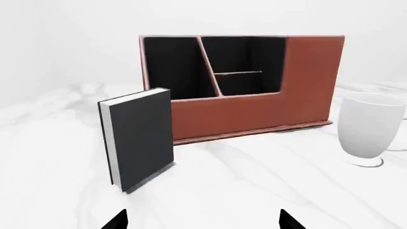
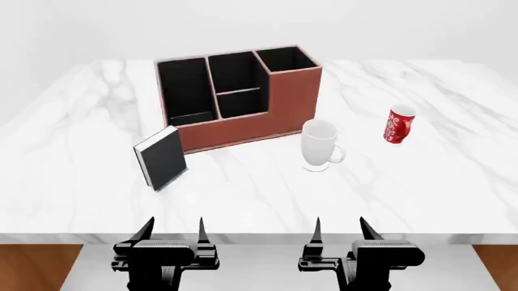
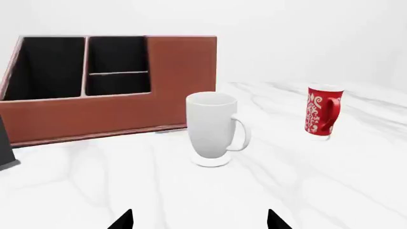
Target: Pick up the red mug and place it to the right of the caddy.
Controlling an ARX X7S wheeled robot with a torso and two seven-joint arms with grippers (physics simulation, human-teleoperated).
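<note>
Nothing had really been started yet — the red mug (image 2: pixel 399 125) was left standing upright on the table (image 2: pixel 437 182), well to the right of the caddy (image 2: pixel 235 97), with the white mug (image 2: pixel 321 145) parked between them. Both the left tool (image 2: pixel 173 232) and right tool (image 2: pixel 339 231) were held back at the near table edge, fingers spread, nothing gripped. The whole pick and place was still left to be done.

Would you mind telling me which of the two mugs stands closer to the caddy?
The plain white footed mug, just off the reddish-brown leather-like caddy's tall corner; the small patterned red mug stands farther right.
</note>
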